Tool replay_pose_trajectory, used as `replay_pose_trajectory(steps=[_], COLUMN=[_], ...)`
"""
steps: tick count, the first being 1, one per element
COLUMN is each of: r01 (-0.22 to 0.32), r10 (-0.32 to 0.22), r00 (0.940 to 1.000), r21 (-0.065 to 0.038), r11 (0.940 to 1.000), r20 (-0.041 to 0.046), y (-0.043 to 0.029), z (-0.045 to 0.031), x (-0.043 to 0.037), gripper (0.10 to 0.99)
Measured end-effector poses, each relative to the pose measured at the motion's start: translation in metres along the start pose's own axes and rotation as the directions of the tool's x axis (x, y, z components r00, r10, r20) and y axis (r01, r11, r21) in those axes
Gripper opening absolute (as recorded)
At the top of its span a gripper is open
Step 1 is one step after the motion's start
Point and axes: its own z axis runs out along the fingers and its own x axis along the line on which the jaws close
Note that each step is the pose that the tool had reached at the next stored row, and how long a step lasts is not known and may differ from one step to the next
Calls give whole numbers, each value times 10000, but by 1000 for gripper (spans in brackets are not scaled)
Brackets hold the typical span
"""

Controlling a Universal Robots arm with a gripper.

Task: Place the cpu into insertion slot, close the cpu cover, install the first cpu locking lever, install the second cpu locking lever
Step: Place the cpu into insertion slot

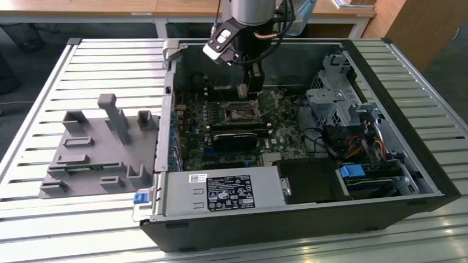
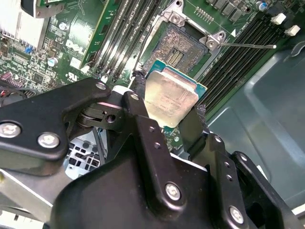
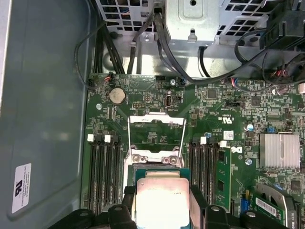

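One arm reaches down into the one open computer case (image 1: 307,227), which lies on a slatted table (image 1: 109,60) with a single grey plastic tray (image 1: 102,148) beside it, on the exterior view's left. The gripper (image 2: 169,95) has its two black fingers (image 2: 139,90) clamped on opposite edges of the one cpu (image 2: 175,104), silvery top facing the camera in both wrist views. The chip hangs just beside the insertion slot (image 2: 183,47) and is not seated in it; the dark pin field lies bare. In the first wrist view the cpu cover (image 3: 157,120) stands swung open beyond the chip, its big square cut-out showing green board through it. One thin metal lever (image 2: 248,46) sticks out from a corner of the socket. Long black memory slots (image 3: 105,171) run in two banks, one on each side of the socket. I count one coin battery (image 3: 116,95) on the board.
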Motion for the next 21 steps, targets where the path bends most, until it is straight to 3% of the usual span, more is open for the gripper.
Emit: replay_pose_trajectory(steps=[3,4,7,21], r01=[1,0,0,0], r10=[-1,0,0,0], r00=[10000,10000,10000,10000], r21=[0,0,1,0], r11=[10000,10000,10000,10000], r20=[1,0,1,0], y=[-10,-18,-22,-28], z=[26,117,153,208], x=[3,3,3,3], gripper=[533,533,533,533])
